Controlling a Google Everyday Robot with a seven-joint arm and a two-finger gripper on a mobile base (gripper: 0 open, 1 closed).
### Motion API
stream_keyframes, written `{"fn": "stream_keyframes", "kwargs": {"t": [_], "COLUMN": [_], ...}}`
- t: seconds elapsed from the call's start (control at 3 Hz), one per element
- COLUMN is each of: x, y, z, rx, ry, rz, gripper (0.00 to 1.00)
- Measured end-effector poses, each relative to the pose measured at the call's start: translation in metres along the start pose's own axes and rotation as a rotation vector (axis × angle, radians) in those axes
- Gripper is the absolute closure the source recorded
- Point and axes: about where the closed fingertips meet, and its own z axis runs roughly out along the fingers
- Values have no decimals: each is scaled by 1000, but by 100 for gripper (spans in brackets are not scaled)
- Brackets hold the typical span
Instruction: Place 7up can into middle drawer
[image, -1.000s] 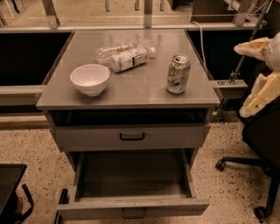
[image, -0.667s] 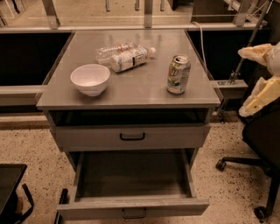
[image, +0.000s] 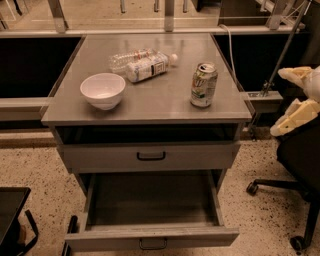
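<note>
The cream pincer (image: 280, 102) hangs spread at the right edge. To its left, the dented silver-and-green 7up can (image: 204, 84) stands upright on the grey surface (image: 165, 102). Lower left of the pincer, the grey metal middle drawer (image: 150, 236) sits open.

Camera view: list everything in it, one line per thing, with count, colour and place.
cabinet: one, grey, centre of the view
bowl: one, white, left side of the cabinet top
bottles: two, clear plastic, lying side by side at the back of the top
can: one, silver and green, upright on the right side of the top
closed drawer: one, grey with a black handle, just under the top
open drawer: one, grey, pulled out below the closed one
chair: one, black, on the floor at the right
gripper: one, cream, at the right edge beside the cabinet, open, holding nothing, apart from the can
</note>
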Motion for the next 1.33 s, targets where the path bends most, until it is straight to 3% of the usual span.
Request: {"fn": "stream_keyframes", "kwargs": {"t": [0.33, 0.67, 1.0, 1.33], "x": [10, -10, -10, -24], "y": [-6, 1, 1, -4], "z": [38, 92, 92, 113], "rx": [-49, -166, -166, -224], "ry": [-35, -87, -87, -183], "rz": [28, -14, -14, -19], "gripper": [0, 0, 0, 0]}}
